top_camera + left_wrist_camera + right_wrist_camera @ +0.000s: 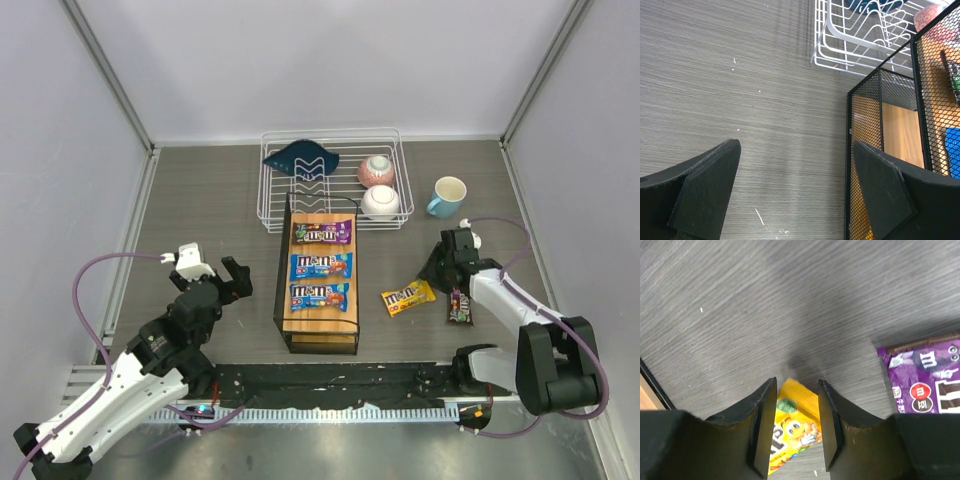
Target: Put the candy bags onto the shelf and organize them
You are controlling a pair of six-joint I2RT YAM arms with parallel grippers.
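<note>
Right gripper (796, 390) narrowly open astride yellow candy bag (795, 427) corner, contact unclear, left gripper (796, 150) wide open, empty

Three candy bags on the shelf, two on the table to your right.

On the shelf (320, 322) you have a purple bag (321, 233) at the far end, then a middle blue bag (321, 265) and a near blue bag (320, 296). A yellow bag (409, 297) and a dark bag (459, 306) lie on the table right of it. Your right gripper (436, 270) sits just beyond the yellow bag, and your left gripper (236, 279), fingers spread, is left of the shelf.
</note>
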